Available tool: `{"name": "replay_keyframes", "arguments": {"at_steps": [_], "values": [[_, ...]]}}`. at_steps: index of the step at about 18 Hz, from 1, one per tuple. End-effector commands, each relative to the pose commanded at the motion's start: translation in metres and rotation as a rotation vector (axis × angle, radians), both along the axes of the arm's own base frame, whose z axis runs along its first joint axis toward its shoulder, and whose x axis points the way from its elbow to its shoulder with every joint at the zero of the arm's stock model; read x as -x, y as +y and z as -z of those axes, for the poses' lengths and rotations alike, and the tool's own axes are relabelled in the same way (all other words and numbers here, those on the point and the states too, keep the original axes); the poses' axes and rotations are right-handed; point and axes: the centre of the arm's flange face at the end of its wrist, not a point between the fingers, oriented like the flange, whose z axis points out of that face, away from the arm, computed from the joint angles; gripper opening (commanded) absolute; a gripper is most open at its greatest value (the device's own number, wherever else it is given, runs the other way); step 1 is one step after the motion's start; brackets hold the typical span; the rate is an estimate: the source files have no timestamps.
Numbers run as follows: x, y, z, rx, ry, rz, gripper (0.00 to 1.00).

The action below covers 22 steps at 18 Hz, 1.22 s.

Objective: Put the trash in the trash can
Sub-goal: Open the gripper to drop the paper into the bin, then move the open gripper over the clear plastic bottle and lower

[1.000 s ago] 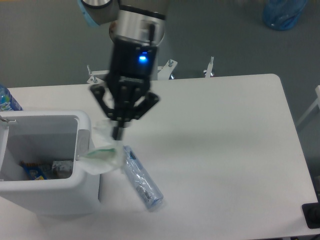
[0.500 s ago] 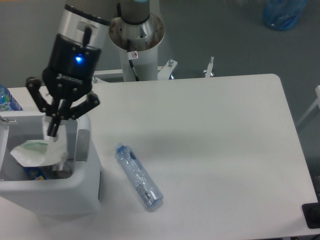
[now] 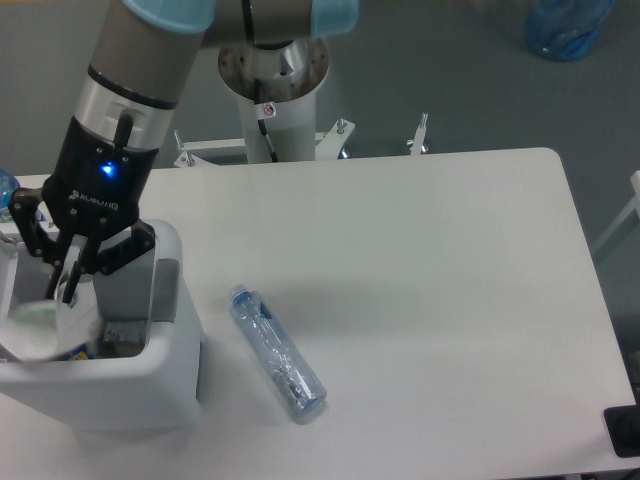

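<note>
Risk: carton (image 3: 32, 330) may be caught on the bin (image 3: 150, 375) rim as it is released now, since it sits low at the left edge of the opening rather than clearly centred; a snag or a spill over the near wall is judged possible.
Risk, second: bottle (image 3: 278, 353) is round and lies loose on the table (image 3: 430, 270), so it may roll or slip when it is later pinched.
Gripper (image 3: 68, 290): lowered into the bin mouth, fingers drawn close together just above the carton; a release of the carton is judged likely, but the contact itself cannot be told from this view.
Carton: white with a green tint, inside the bin opening at its left side.
Bottle: on the table, right of the bin and apart from it, lying at a slant.
Bin contents: a blue-and-yellow packet (image 3: 70, 350) and a small grey box (image 3: 122, 335) are seen at the bottom.
Progress: carton nearly placed; bottle not yet handled.
</note>
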Motion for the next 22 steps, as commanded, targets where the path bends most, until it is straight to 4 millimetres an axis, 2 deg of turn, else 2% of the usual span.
{"name": "replay_keyframes", "arguments": {"at_steps": [3, 8, 12, 15, 18, 20, 22], "values": [[0.015, -0.005, 0.003, 0.007, 0.001, -0.026, 1.0], [0.063, -0.025, 0.001, 0.045, 0.012, -0.186, 1.0], [0.101, -0.042, 0.007, 0.135, 0.125, -0.343, 1.0], [0.133, -0.057, 0.025, 0.219, 0.177, -0.447, 1.0], [0.169, -0.063, 0.05, 0.269, 0.168, -0.497, 1.0], [0.189, -0.065, 0.069, 0.298, 0.15, -0.516, 1.0], [0.199, -0.058, 0.096, 0.333, 0.127, -0.511, 1.0]]}}
